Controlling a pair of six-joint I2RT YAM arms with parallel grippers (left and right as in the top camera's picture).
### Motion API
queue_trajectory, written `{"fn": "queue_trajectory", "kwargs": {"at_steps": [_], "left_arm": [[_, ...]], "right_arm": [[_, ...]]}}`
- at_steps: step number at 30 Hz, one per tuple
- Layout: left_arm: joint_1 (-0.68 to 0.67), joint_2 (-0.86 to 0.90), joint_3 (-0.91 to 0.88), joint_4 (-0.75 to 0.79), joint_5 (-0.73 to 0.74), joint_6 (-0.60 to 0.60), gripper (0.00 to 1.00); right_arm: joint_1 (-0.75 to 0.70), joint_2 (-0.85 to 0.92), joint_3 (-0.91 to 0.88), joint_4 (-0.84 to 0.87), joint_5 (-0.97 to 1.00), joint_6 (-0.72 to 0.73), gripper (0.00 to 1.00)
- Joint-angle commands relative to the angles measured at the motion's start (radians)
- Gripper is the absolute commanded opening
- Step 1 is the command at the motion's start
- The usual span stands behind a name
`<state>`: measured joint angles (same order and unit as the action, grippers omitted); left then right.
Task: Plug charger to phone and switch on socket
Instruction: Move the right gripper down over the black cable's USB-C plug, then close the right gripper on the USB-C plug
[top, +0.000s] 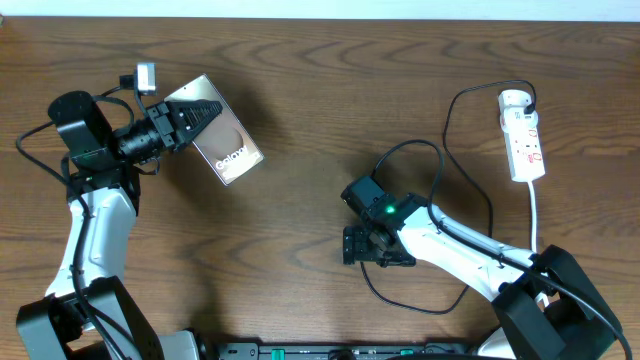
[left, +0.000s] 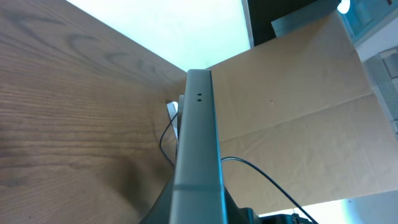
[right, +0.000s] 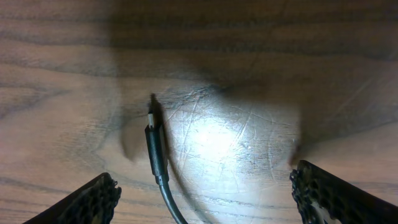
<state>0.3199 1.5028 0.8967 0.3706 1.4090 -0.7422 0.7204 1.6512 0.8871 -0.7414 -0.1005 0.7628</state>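
Note:
The phone (top: 228, 148), a light silvery glossy slab with "Galaxy" lettering, is held tilted above the table at the upper left, with my left gripper (top: 198, 116) shut on its end. The left wrist view shows only the phone's thin grey edge (left: 199, 137). The charger cable (top: 447, 125) runs from the white socket (top: 523, 138) at the upper right down to my right gripper (top: 378, 248). That gripper (right: 205, 199) hangs open over the table. The charger's connector tip (right: 155, 140) lies flat between its fingers (right: 87, 202), nearer the left one and touching neither.
The socket's white cord (top: 535, 215) runs down past the right arm. Loose loops of the black cable (top: 400, 300) lie around and below the right gripper. A cardboard sheet (left: 298, 118) stands beyond the table in the left wrist view.

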Motion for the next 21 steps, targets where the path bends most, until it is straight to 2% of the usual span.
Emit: {"fn": "queue_trajectory", "kwargs": {"at_steps": [1,13,17,21], "left_arm": [[0.004,-0.005,0.023,0.008,0.032,0.016,0.07],[0.004,-0.005,0.023,0.008,0.032,0.017,0.08],[0.004,-0.005,0.023,0.008,0.032,0.017,0.07],[0.004,-0.005,0.023,0.008,0.032,0.017,0.07]], "right_arm": [[0.008,0.005,-0.012,0.000,0.004,0.026,0.88],[0.036,0.006,-0.013,0.001,0.027,0.037,0.87],[0.039,0.006,-0.014,-0.002,0.027,0.045,0.84],[0.040,0.006,-0.016,-0.002,0.028,0.045,0.75]]}}
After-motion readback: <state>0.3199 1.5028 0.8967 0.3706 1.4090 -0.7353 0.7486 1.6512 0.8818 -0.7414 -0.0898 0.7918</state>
